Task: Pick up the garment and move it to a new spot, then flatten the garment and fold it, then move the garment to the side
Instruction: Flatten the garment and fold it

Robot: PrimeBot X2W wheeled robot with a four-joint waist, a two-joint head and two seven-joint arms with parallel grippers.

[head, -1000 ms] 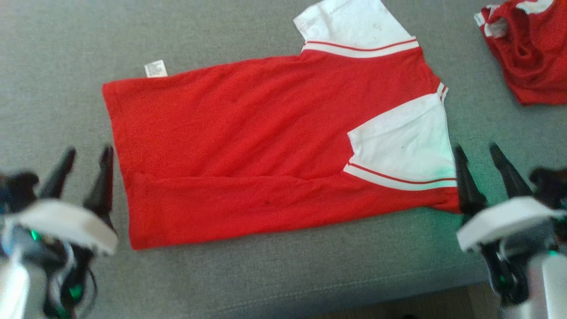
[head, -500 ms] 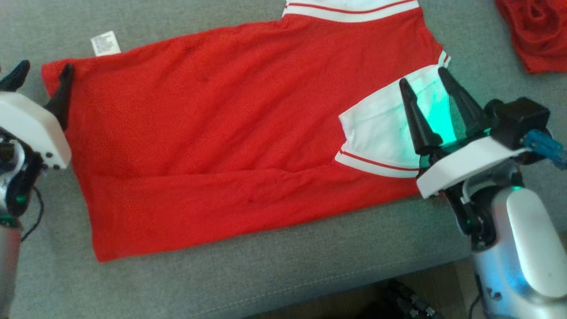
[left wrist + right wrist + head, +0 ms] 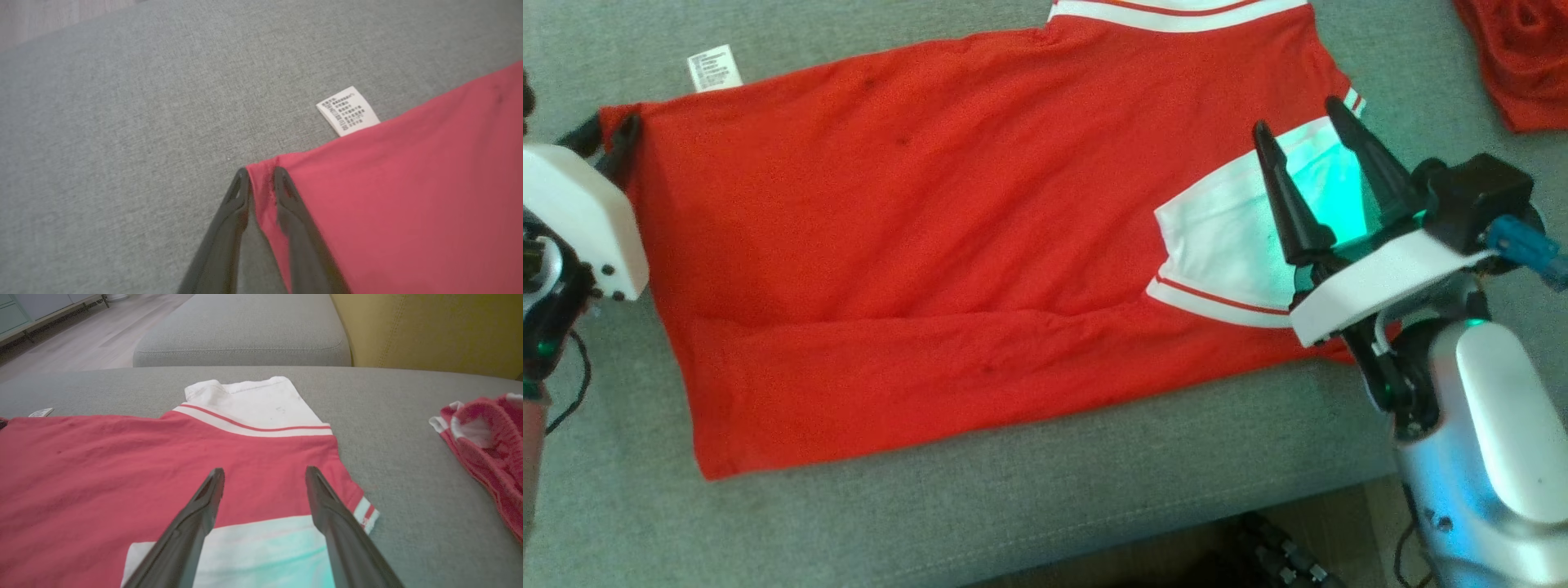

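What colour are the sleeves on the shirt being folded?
White, with a thin red stripe; the far sleeve shows it best in the right wrist view.

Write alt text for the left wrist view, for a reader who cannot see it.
The dark two-fingered left gripper straddles the corner of a flat red fabric garment on a grey woven cushion. A small white printed label sticks out from the garment's edge nearby.

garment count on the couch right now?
2. A flat red-and-white shirt is spread across the middle of the grey cushion. A crumpled red garment lies apart at the head view's far right edge. More could lie outside the frames.
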